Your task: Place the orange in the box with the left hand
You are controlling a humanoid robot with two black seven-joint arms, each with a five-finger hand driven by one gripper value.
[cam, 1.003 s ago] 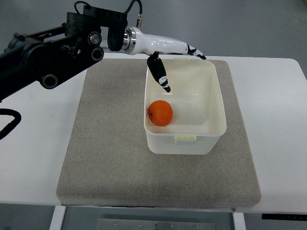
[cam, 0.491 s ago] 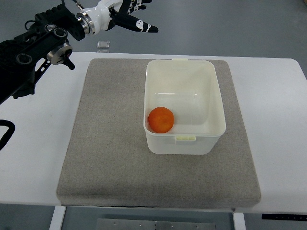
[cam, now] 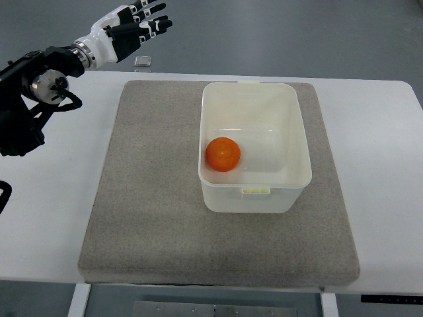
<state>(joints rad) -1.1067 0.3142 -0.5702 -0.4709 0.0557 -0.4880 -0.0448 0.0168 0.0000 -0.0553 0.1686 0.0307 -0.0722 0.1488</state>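
White table (cam: 386, 165) with a grey felt-like mat (cam: 152, 198) laid flat on it, covering most of the middle. Small clear square object (cam: 141, 63) sits on the table's far edge, just beyond the mat's far left corner. Grey floor (cam: 297, 33) beyond the table.

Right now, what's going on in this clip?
The orange already sits inside the box, near its left wall, and nothing is touching it. The box stands on a grey mat on the white table. The left hand is up at the top left, beyond the table's far edge, fingers spread and empty. The right arm is not in view. A small clear object lies at the table's far edge.
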